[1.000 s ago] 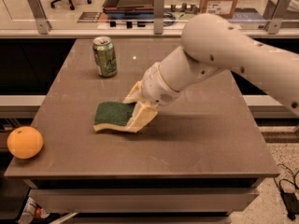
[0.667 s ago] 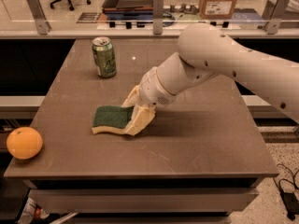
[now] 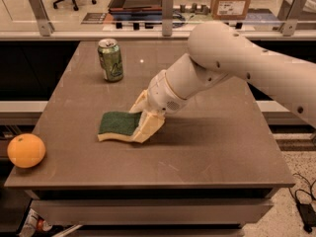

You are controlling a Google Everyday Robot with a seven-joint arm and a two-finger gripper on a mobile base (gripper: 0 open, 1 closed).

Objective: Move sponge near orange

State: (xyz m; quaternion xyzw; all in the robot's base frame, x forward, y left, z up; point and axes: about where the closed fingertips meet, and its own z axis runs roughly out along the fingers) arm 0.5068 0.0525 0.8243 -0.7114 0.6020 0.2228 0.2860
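The sponge, dark green on top over pale yellow foam, lies on the brown table left of centre. My gripper is at the sponge's right end, its cream fingers closed on that end, one in front and one behind. The white arm reaches in from the upper right. The orange sits at the table's front left corner, well to the left of the sponge and apart from it.
A green drink can stands upright at the back left of the table, behind the sponge. A rail with posts and a lower floor with boxes and a chair lie beyond the table's back edge.
The gripper and the sponge have shifted slightly left, toward the orange. The can and the orange have not moved.
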